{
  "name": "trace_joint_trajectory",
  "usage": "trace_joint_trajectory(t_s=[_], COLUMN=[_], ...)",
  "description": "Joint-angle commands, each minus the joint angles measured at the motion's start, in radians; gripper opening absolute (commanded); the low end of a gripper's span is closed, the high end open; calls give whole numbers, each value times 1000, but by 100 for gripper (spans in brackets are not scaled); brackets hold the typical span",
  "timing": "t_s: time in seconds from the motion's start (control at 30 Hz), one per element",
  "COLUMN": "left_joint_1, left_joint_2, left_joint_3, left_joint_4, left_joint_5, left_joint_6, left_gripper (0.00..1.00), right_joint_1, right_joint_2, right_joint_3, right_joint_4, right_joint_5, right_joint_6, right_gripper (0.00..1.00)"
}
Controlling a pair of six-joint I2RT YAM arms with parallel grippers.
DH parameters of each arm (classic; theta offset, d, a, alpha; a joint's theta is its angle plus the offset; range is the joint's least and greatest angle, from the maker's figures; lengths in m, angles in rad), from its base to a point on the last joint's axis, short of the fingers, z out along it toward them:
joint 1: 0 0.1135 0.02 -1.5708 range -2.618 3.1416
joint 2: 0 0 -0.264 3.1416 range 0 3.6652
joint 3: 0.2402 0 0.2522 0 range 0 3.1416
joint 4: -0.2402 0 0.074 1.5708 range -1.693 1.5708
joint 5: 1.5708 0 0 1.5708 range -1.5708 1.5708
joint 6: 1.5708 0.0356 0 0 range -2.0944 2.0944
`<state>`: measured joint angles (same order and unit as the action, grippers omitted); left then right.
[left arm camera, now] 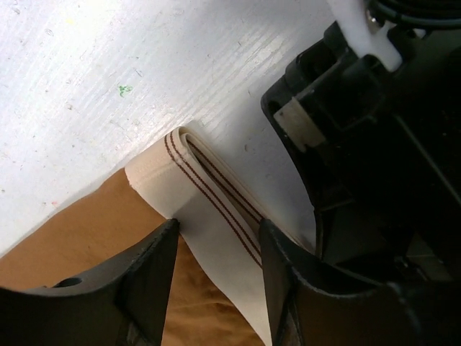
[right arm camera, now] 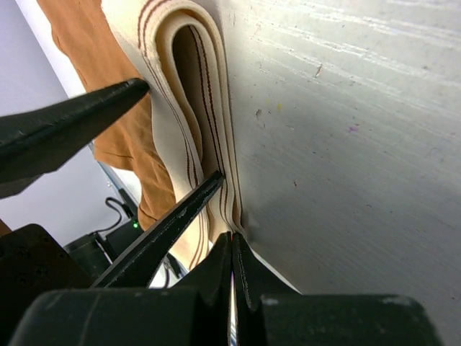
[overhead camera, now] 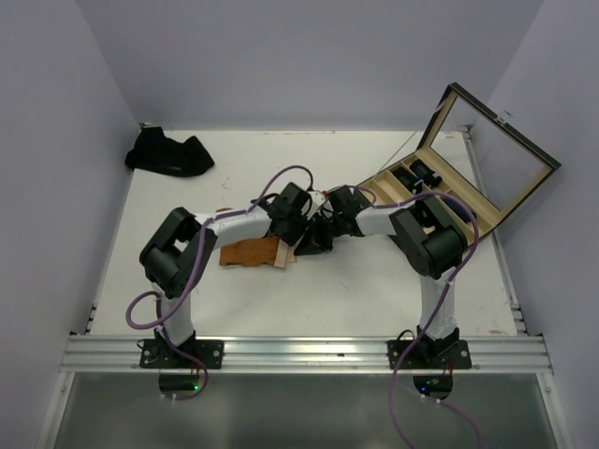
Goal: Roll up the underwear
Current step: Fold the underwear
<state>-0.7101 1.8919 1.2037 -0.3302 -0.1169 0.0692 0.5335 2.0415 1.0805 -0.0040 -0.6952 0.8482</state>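
The rust-orange underwear (overhead camera: 245,253) lies flat at the table's middle, its cream striped waistband (left arm camera: 216,209) folded over into a loop (right arm camera: 189,86). My left gripper (left arm camera: 219,225) is open and straddles that folded waistband, one finger (right arm camera: 79,119) on the orange side and the other finger (right arm camera: 169,220) against the band's layers. My right gripper (right arm camera: 232,241) is shut, its tips pressed to the table at the waistband's lower edge; the band's cloth is pinched between them. In the top view the left gripper (overhead camera: 296,236) and the right gripper (overhead camera: 314,239) meet at the waistband end.
A dark bundle of cloth (overhead camera: 168,152) lies at the back left. The wooden compartment box (overhead camera: 447,208) stands at the right with its glass lid (overhead camera: 496,150) raised. The right gripper's black body (left arm camera: 374,144) sits close beside the left fingers.
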Motion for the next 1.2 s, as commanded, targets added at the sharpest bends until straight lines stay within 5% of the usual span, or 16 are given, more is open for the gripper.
trace_joint_trajectory(t_s=[0.0,0.53,0.67,1.17], left_joint_1=[-11,32,31,32], left_joint_2=[-28,-14,-7,58], left_joint_3=[-13,40,59,123], left_joint_4=[-23,-4,0,20], left_joint_5=[-1,8,17,42], left_joint_6=[-9,12,17,3], left_gripper=[48,26,14,6], right_joint_1=[-1,-3,-3,-3], right_joint_2=[69,77,80,82], right_joint_3=[-25,-30,-27,-28], right_joint_4=[-125,-142,-142,-146], right_joint_5=[166,172,171,166], right_joint_6=[-49,-58,-61,-63], right_gripper=[0,0,0,0])
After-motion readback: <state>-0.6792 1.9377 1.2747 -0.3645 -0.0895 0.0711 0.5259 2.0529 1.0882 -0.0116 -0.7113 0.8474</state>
